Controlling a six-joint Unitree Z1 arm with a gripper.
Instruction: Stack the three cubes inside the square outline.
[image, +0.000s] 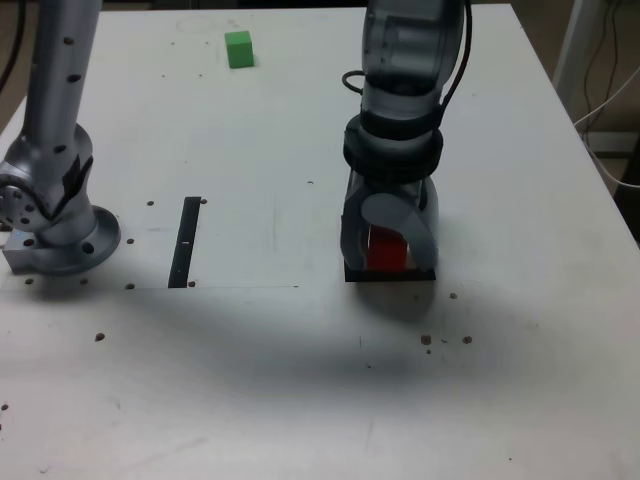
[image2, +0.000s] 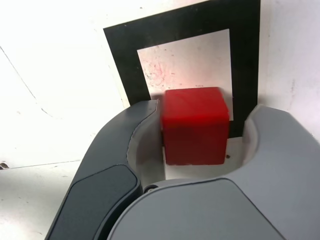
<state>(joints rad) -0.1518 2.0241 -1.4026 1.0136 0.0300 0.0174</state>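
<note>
One red cube (image2: 196, 127) between the parted fingers of the claw (image2: 209, 115), with a visible gap at one finger; contact at the other impossible to tell. Directly beneath the claw, within the exterior view's right half of the counter (image: 270, 400): the square outline (image: 390, 274), partly hidden, with the red cube at its frame. Near the counter's far edge, left of centre in the exterior view: one green cube (image: 239, 50). Between the outline and the exterior view's left edge of the counter: one narrow black strip (image: 185, 242).
</note>
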